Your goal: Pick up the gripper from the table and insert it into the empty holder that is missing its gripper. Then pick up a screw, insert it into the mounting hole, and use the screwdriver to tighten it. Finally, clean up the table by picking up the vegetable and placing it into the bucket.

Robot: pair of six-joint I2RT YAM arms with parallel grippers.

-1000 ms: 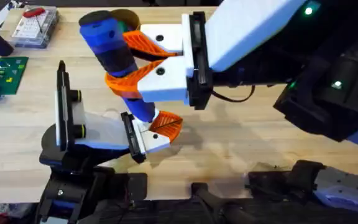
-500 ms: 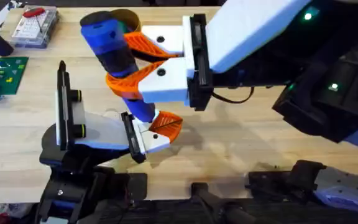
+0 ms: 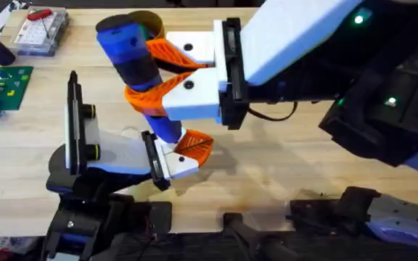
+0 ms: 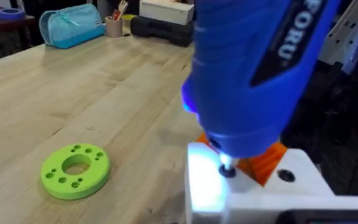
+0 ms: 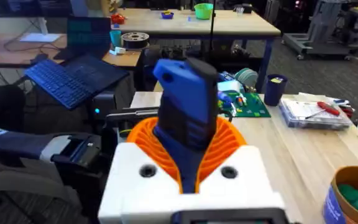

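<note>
The right gripper's (image 3: 147,76) orange ribbed fingers pinch the chunky blue plastic powered screwdriver (image 3: 133,61) mid-body; probably heavy, stiff, smooth, so hold firmly. The left fingers are shut.

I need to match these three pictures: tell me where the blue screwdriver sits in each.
Overhead: screwdriver, upper left of centre, clamped in the right gripper.
Left wrist: upper right, bit down on the white holder.
Right wrist: centre, upright between orange pads.
Landmark shared by overhead and right wrist: those orange pads.
</note>
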